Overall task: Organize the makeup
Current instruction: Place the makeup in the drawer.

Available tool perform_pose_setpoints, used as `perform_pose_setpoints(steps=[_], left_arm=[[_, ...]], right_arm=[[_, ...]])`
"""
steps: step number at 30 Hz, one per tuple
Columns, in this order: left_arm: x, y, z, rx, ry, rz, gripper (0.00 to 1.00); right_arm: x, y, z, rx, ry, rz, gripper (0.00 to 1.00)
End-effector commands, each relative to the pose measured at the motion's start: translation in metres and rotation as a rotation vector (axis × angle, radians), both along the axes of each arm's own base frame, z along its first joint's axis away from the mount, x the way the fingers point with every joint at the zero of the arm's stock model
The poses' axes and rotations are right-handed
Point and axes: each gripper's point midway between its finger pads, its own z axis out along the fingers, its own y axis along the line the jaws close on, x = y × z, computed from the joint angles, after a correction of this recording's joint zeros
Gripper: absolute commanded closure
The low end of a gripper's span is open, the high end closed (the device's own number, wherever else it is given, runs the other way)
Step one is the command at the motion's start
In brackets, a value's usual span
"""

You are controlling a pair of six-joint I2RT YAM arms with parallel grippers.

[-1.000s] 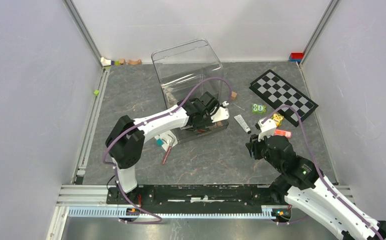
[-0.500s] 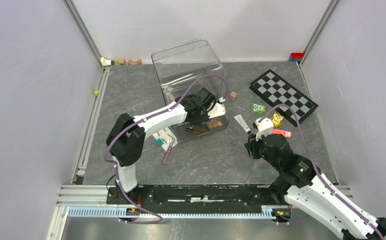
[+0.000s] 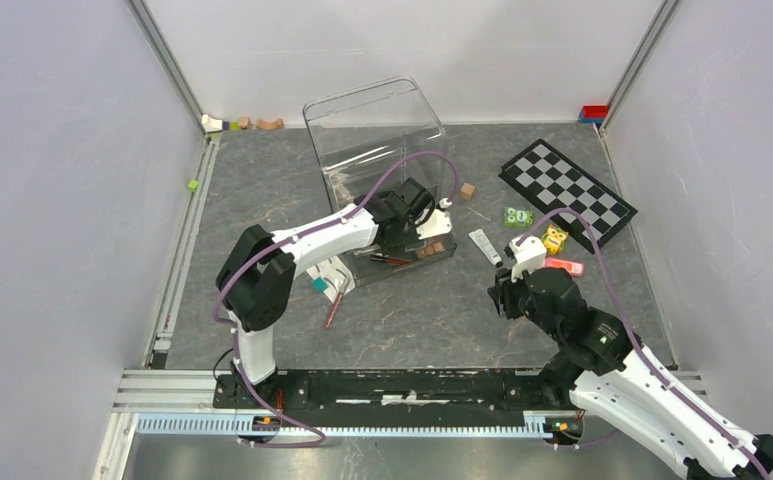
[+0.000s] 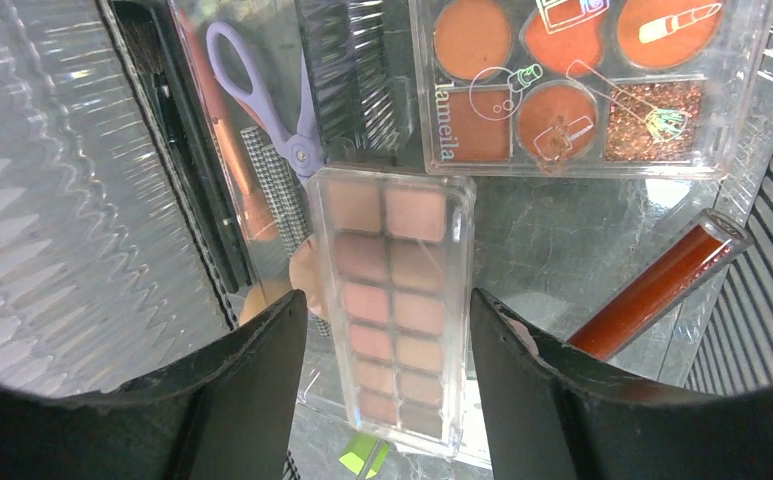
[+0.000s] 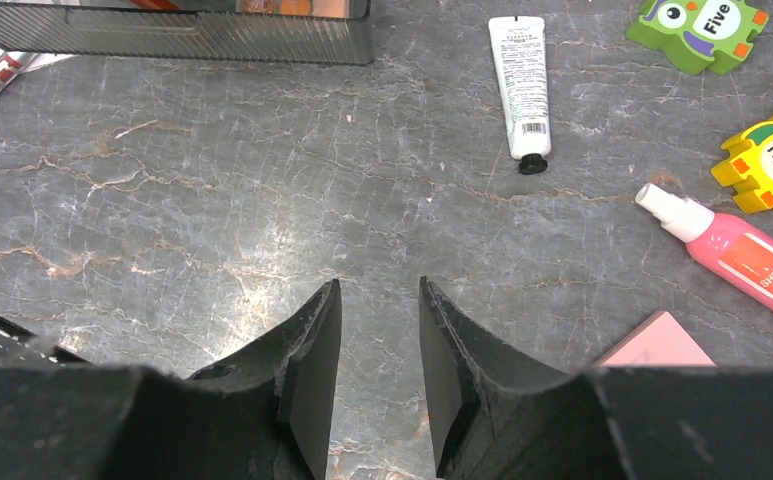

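Jaws of the left gripper (image 4: 387, 300) stand parted on either side of a narrow nude palette (image 4: 394, 250), each finger right at a long edge; whether they press it I cannot tell. That arm bends at a raised elbow and runs forward and to the right, with the wrist tipped down into the low front of the clear box (image 3: 372, 110). The palette lies flat in the box, its far end just short of a larger orange palette (image 4: 572, 85). Lilac scissors (image 4: 262, 90) lie to its left and a red-brown gloss tube (image 4: 657, 285) slants at its right. The right gripper (image 5: 377, 290) has its jaws a narrow gap apart with nothing between them. Its arm stretches from the near right corner up and to the left, the fingers well above bare table. Beyond them lie a white tube (image 5: 522, 80), a pink spray bottle (image 5: 752, 270) and the corner of a pink compact (image 5: 662, 345).
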Motion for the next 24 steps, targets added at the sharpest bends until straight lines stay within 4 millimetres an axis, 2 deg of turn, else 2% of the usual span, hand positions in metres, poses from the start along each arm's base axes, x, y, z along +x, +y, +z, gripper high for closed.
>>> perform_pose_setpoints(steps=[1,8,11,18,24], left_arm=[[0.018,-0.007,0.037,-0.055,-0.102,0.005,0.31],[0.015,-0.008,0.049,-0.083,-0.103,0.019,0.28],[0.007,-0.016,0.060,-0.110,-0.090,0.015,0.29],[-0.015,-0.037,0.100,-0.233,-0.068,-0.003,0.28],[-0.032,-0.042,0.146,-0.390,-0.079,0.014,0.28]], right_arm=[[0.006,0.010,0.028,0.065,-0.055,0.012,0.60],[0.008,0.013,0.029,0.069,-0.052,0.015,0.59],[0.009,0.015,0.034,0.081,-0.056,0.018,0.59],[0.016,0.013,0.058,0.091,-0.093,-0.014,0.58],[0.022,0.001,0.059,0.086,-0.103,-0.102,0.52]])
